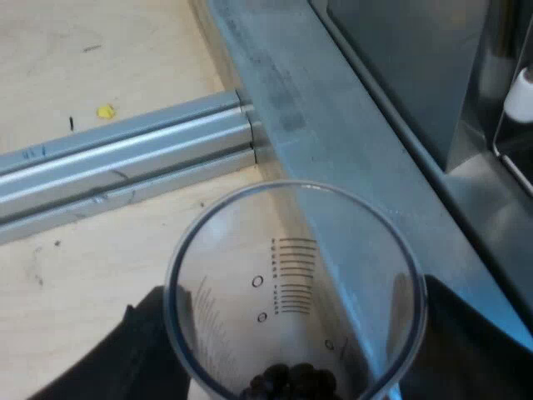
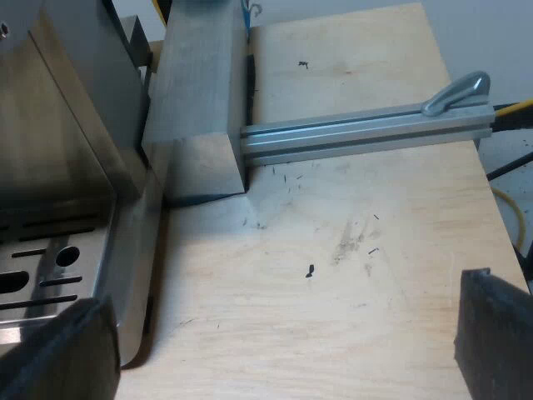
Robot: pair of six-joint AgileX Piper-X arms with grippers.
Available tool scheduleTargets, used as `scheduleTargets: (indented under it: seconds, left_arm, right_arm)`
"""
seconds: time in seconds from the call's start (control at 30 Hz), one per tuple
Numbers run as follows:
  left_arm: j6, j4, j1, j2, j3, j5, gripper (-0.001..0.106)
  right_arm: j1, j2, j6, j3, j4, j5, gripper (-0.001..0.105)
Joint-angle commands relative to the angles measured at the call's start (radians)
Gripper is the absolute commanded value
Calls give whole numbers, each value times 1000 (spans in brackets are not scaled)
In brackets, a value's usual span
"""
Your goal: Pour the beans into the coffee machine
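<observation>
A clear measuring glass with printed scale marks stands upright in my left gripper, whose black fingers press on both of its sides. A small heap of dark coffee beans lies at its bottom. The glass hangs over the wooden table, close beside a grey metal beam and the steel body of the espresso machine. My right gripper is open over bare wood, its fingers wide apart with nothing between them, next to the machine's slotted drip tray.
An aluminium rail lies across the wooden table and meets the grey beam. In the right wrist view the rail carries a metal lever and ends at a grey block. The table's edge is near.
</observation>
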Motion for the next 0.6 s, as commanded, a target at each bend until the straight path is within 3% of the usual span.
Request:
scheduleTargets:
  seconds: [0.03,0.4,0.6]
  left_arm:
    - [-10,-18,2,-25,-25,7,17]
    - [-26,52,2,-76,-70,5,17]
    - [-31,97,9,-181,-71,-33,17]
  right_arm:
    - [-1,-4,-3,-12,-3,0,82]
    - [-1,-4,-3,-12,-3,0,82]
    - [-1,-4,-5,-12,-3,0,82]
